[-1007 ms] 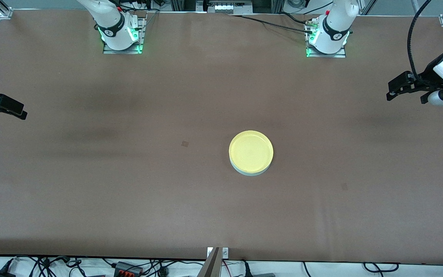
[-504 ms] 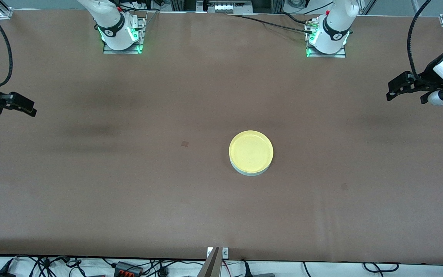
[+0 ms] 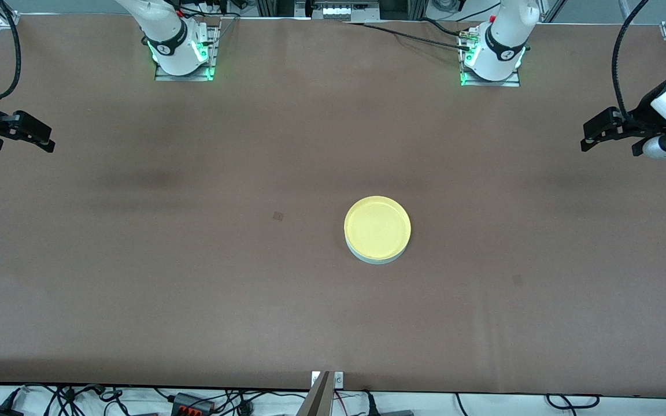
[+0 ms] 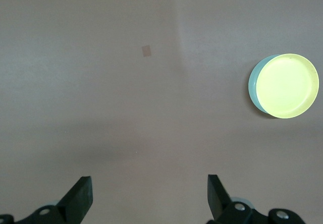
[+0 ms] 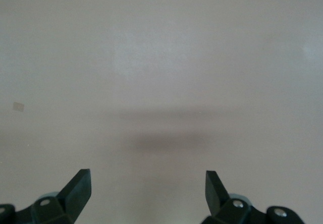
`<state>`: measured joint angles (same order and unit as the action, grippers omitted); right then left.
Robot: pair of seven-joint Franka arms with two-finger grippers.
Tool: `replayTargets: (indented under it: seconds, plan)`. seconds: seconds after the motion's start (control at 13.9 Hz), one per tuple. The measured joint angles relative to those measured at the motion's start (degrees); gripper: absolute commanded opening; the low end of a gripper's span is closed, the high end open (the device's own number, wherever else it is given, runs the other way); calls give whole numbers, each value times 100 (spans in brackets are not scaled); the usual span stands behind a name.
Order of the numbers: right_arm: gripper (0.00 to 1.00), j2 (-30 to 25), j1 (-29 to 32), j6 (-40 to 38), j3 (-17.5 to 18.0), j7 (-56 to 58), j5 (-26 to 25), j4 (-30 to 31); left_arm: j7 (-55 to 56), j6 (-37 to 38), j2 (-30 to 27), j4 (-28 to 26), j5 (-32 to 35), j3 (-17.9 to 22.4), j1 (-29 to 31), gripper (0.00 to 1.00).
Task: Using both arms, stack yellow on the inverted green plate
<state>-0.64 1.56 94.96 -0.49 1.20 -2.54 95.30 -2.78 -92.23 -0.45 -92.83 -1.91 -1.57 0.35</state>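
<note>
The left gripper (image 4: 146, 199) hung over bare table (image 4: 101, 108), its 2 fingers (image 4: 81, 196) spread wide. Well apart from it, the yellow (image 4: 287, 85) sat on the green plate (image 4: 254, 80), slightly off-center.

A brown table (image 3: 194, 289) is filling nearly the whole front view, its cover lying smooth with faint darker patches. A small dark square mark (image 3: 277, 216) is sitting on it near the middle, also showing in the right wrist view. Another small dark spot (image 3: 517, 280) is lying nearer the front camera, toward the left arm's end. Black cables (image 3: 194, 401) are trailing along the table's near edge.
</note>
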Motion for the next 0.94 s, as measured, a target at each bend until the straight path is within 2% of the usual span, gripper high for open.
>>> replayTargets:
  seconds: [0.58,0.94]
  plan:
    - [100,-300,43,-17,0,1,3,475,0,0,1,2,0,-8,-5,100]
    - [100,-384,44,-3,0,1,3,524,0,0,2,2,0,-7,-4,100]
